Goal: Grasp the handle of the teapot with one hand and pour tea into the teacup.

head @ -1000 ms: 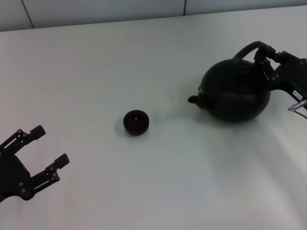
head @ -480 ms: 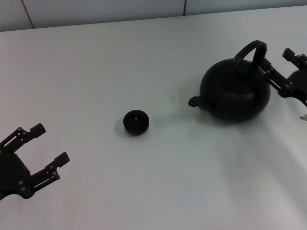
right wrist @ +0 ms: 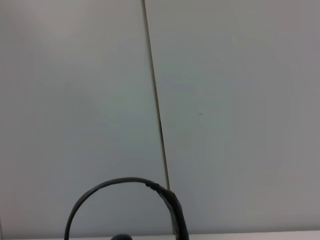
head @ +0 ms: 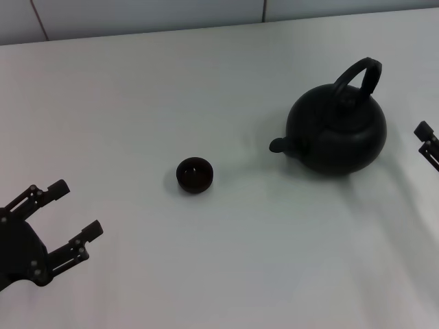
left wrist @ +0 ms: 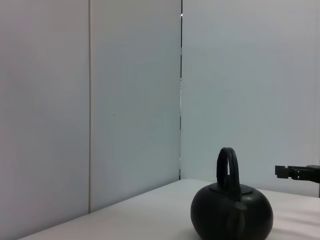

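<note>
The teapot (head: 337, 130) stands upright on the white table (head: 226, 260), toward the far right side in the head view, with its short spout (head: 278, 144) pointing toward the robot's left. The handle (head: 359, 79) arches over the domed lid, free of any grip, its thicker side facing the right edge of the table. The teacup (head: 195, 175) sits on the table well apart from the teapot, off beyond the spout and nearer the middle; its dark inside gives no clue as to whether it holds tea. The right hand (head: 428, 144) shows only as a single finger end at the right border of the head view, near the teapot's body but apart from it and touching nothing; the left wrist view also catches it (left wrist: 298, 173) as a dark piece level with the handle (left wrist: 227, 169), beside the teapot (left wrist: 231, 215). Little of it is in view, but it is open. The left hand (head: 60, 214) hovers over the near left corner of the table, its two fingers spread wide with nothing between them, well apart from the teacup. In the right wrist view the handle (right wrist: 165, 201) curves up at the lower edge against pale wall panels (right wrist: 225, 100).
</note>
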`<state>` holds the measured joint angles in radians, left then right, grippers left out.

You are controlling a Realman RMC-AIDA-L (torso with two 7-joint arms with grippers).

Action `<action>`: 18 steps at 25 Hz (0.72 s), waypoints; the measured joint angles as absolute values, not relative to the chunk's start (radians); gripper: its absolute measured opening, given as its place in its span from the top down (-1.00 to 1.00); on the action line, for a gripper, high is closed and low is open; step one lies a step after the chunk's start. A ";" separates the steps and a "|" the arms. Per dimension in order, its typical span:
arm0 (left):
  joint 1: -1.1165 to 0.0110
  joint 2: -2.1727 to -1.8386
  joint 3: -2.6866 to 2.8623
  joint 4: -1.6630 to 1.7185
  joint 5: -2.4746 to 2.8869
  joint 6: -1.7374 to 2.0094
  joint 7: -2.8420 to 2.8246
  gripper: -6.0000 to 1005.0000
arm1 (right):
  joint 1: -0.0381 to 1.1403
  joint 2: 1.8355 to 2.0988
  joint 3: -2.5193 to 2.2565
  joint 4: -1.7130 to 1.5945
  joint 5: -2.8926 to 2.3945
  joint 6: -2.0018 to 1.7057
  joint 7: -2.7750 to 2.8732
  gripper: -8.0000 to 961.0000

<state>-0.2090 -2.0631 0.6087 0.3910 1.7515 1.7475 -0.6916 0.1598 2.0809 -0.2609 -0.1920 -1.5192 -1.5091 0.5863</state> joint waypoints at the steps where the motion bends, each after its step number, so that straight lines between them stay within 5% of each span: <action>1: -0.209 -2.063 0.609 0.391 1.751 1.748 -0.692 -0.61 | 0.155 2.080 -0.261 -0.190 -1.519 -1.512 0.581 -0.45; 18: -0.243 -2.058 0.662 0.412 1.832 1.740 -0.741 -0.61 | 0.147 2.068 -0.273 -0.453 -1.967 -1.785 0.745 -0.45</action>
